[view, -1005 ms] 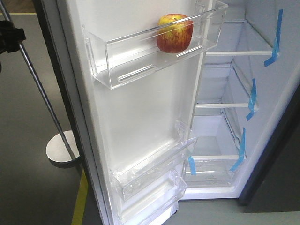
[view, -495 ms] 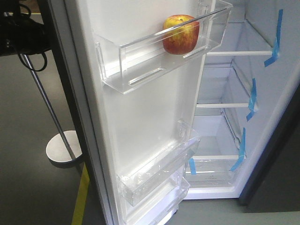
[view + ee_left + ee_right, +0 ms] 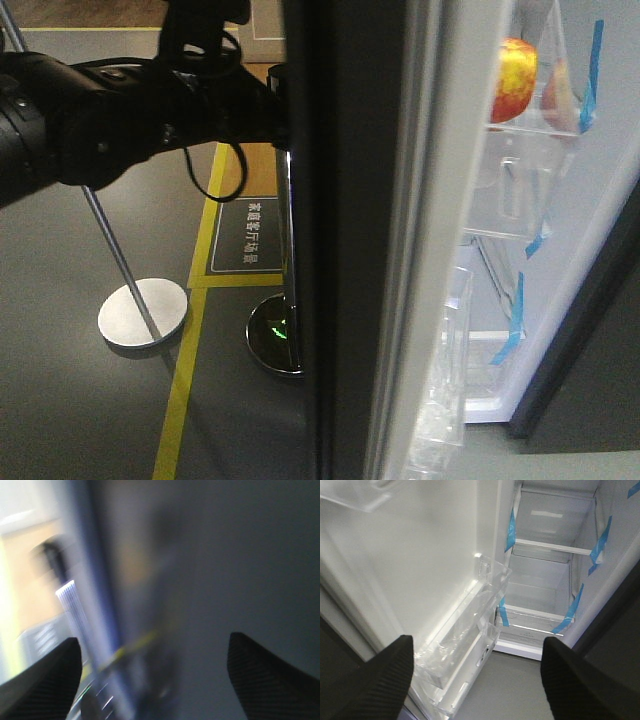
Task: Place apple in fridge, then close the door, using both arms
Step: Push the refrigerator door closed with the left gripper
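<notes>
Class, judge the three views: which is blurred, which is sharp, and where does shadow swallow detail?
Left wrist view: smeared by motion blur, only the dark fingertips of the left gripper readable. Right wrist view: sharp and evenly lit, with highlights on the clear door bins. Front view: the door's outer face is in shadow, while the apple sits bright against the fridge interior.

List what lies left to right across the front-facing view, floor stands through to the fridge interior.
white round stand base → shiny round base → door, grey outer face → apple → top blue tape strip
</notes>
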